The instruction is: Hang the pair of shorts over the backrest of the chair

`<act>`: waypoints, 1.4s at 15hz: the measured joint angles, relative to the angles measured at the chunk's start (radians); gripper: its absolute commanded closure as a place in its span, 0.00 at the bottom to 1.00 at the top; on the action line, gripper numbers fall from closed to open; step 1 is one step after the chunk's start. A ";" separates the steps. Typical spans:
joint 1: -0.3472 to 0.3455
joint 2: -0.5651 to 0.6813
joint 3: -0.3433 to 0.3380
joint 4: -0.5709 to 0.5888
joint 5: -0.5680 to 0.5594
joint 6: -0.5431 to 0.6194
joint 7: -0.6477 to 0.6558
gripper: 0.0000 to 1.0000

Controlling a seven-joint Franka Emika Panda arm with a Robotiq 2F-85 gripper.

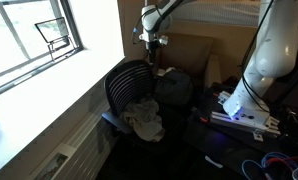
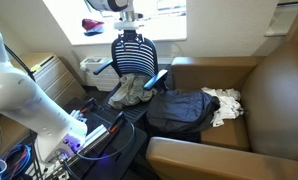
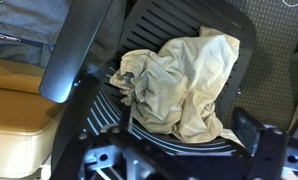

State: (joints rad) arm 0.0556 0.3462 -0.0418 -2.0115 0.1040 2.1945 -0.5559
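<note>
The beige shorts (image 3: 184, 85) lie crumpled on the seat of a black slatted chair; they show in both exterior views (image 1: 144, 118) (image 2: 129, 90). The chair's backrest (image 1: 127, 85) (image 2: 136, 58) stands upright behind them. My gripper (image 1: 154, 42) (image 2: 129, 33) hangs above the top of the backrest, apart from the shorts. In the wrist view its dark fingers (image 3: 179, 160) frame the bottom of the picture, spread apart with nothing between them, and look down on the shorts.
A black bag (image 2: 184, 110) (image 1: 174, 88) lies on the brown sofa (image 2: 269, 80) beside the chair, with a white cloth (image 2: 225, 100) past it. A window and wide sill (image 1: 34, 45) flank the chair. The robot's white base (image 1: 264, 60) and cables (image 2: 84, 140) stand close by.
</note>
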 measured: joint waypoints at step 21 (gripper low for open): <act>-0.070 0.681 0.196 0.487 0.046 -0.334 -0.028 0.00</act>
State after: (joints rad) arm -0.0141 1.0273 0.1539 -1.5245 0.1497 1.8605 -0.5844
